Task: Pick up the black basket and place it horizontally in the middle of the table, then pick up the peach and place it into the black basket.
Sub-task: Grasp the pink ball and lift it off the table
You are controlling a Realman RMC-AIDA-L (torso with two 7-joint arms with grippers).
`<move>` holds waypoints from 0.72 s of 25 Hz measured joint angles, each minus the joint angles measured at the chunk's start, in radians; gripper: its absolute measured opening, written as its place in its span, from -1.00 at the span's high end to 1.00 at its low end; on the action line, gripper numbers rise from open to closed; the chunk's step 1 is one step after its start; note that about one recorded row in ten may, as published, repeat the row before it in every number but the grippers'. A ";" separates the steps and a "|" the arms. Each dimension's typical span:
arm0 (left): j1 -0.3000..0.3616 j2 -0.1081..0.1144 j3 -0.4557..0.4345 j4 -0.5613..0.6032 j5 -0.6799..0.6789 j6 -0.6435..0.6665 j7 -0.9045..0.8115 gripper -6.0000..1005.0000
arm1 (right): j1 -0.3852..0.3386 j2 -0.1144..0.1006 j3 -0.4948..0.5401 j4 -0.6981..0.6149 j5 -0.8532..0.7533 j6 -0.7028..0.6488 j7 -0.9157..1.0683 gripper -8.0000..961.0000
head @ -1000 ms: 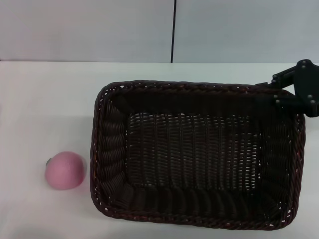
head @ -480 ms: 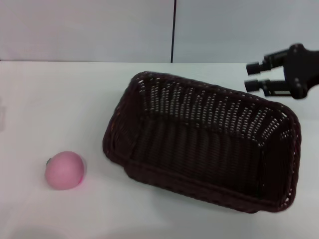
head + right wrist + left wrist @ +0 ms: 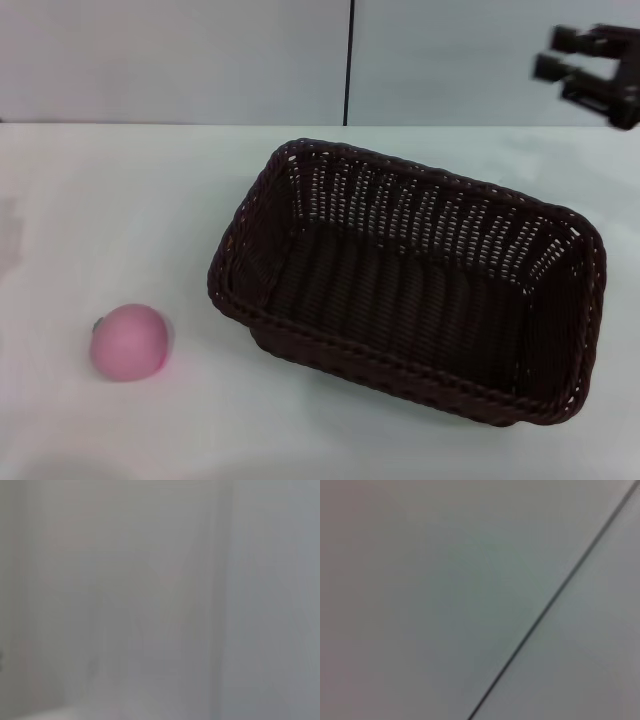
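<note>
1. The basket (image 3: 410, 285) sat on the table (image 3: 110, 200), free of any grip, its long axis skewed, running from far-left down to near-right rather than straight across.
2. It lay below the right gripper (image 3: 560, 55) and to that gripper's left, well apart from it; the nearest part to the gripper was the basket's far right corner.
3. The peach (image 3: 128, 342) rested on the table off the basket's left end, near it but not touching, and much farther from the right gripper than the basket was.
4. The right gripper hung high over the table's far right side, its two fingers parted with a clear gap and nothing between them.
5. The left gripper was not in sight; its wrist view showed only a pale wall with a dark seam.
6. Judgement: the basket was no longer horizontal, but it was probably being left askew, and the right arm was the only arm seen near it. The peach lay on the left arm's side.
</note>
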 joint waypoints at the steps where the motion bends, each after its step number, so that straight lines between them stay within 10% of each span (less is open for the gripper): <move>1: 0.000 0.000 0.000 0.000 0.000 0.000 0.000 -0.35 | 0.000 0.000 0.000 0.000 0.000 0.000 0.000 0.15; 5: 0.000 0.004 0.112 0.077 0.001 0.014 -0.005 -0.35 | -0.133 0.044 0.107 0.047 0.205 0.002 -0.037 0.15; 18: 0.082 0.019 0.657 0.426 0.001 0.088 -0.155 -0.39 | -0.215 0.064 0.230 0.235 0.344 0.045 -0.115 0.00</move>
